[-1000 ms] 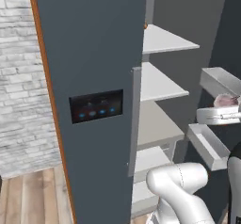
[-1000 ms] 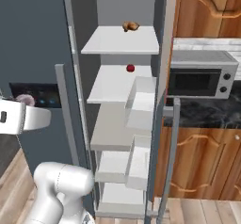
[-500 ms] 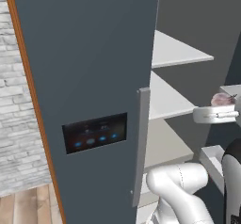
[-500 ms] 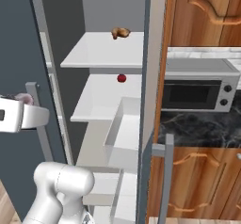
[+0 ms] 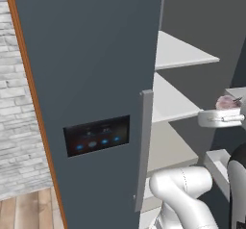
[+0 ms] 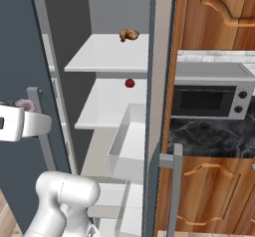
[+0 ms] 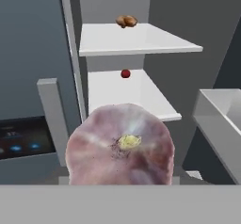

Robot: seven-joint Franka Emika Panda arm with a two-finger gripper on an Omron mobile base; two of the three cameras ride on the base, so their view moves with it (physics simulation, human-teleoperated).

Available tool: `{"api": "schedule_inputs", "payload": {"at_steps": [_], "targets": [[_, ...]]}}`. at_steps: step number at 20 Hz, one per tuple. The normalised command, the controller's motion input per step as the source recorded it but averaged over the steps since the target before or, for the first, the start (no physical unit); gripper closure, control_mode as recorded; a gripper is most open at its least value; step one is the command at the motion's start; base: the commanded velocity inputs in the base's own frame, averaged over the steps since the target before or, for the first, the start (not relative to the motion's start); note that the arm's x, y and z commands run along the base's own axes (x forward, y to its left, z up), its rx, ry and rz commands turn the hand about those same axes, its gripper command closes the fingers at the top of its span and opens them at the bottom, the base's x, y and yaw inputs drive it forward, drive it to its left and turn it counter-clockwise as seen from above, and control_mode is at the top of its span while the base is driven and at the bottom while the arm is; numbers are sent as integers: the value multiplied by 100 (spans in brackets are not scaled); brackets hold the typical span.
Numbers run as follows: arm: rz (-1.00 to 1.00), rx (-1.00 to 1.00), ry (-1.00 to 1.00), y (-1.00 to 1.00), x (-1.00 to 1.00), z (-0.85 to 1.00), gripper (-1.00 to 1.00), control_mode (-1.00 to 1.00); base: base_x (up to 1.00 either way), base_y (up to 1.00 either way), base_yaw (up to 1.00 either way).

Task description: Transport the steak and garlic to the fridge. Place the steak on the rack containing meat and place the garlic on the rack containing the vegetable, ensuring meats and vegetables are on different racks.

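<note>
Claw (image 5: 230,110) around pale pinkish-white garlic (image 7: 120,145)

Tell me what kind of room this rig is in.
A rendered home kitchen, most likely: an open slate-grey fridge with white shelves, a steel microwave on a dark marble counter, and wooden cabinets.

We see a glossy white arm (image 5: 185,194) with smooth rounded link shells, bulbous at the elbow joint. A dark, near-black joint section (image 5: 239,175) sits at the right edge of the left base view. The hand (image 5: 218,119) is a flat, boxy white-grey block with a thin dark seam line along its side. In the right base view the same white rounded link (image 6: 64,201) and boxy pale hand (image 6: 20,124) show, with a small dark marking on its face.
</note>
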Motion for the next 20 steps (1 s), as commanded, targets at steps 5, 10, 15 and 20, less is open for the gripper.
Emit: {"api": "schedule_inputs", "payload": {"at_steps": [5, 10, 15, 20], "targets": [[0, 0, 0, -21, 90, -38, 100, -100, 0, 0, 0], [0, 0, 0, -10, 99, -43, 100, -100, 0, 0, 0], [0, 0, 1, -23, 80, -45, 100, -100, 0, 0, 0], [0, 0, 3, -13, 85, -46, 100, -100, 0, 0, 0]]}}
